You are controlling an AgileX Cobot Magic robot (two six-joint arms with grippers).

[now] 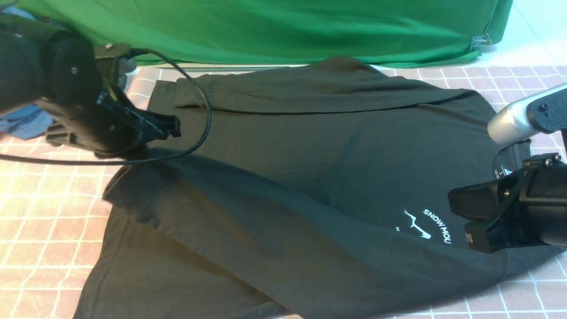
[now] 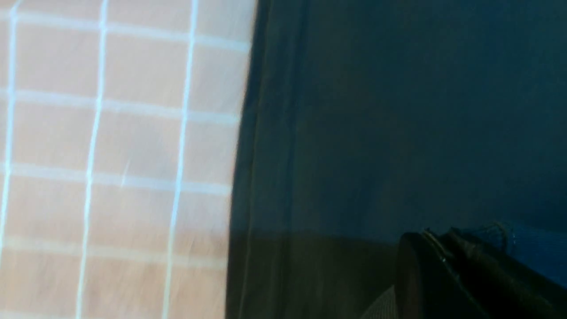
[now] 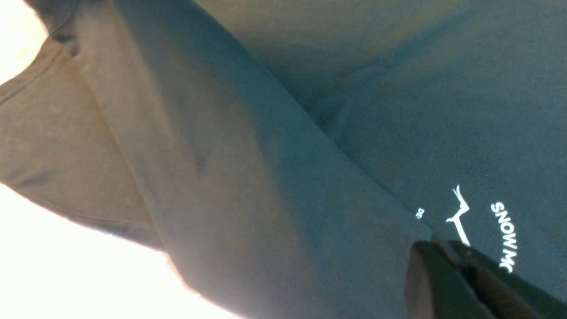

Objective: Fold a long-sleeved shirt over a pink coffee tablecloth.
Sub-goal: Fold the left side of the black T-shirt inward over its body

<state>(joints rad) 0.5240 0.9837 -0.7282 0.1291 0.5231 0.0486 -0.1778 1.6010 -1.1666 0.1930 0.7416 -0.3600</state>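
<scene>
Hovering at shirt (image 1: pixel 310 177) edge, L gripper (image 1: pixel 176 126) has its jaws closed (cloth pinched or not: can't tell). R gripper (image 3: pixel 433 249) likewise closed, tips well above the shirt, near the white logo (image 1: pixel 425 223). Shirt spread btwn both grippers, on pink checked tablecloth (image 1: pixel 44 212) beneath them.

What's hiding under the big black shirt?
The shirt lies on the pink tablecloth with white squares, which peeks out at its sides. Whatever is beneath the shirt's middle is covered, so I cannot tell.
</scene>
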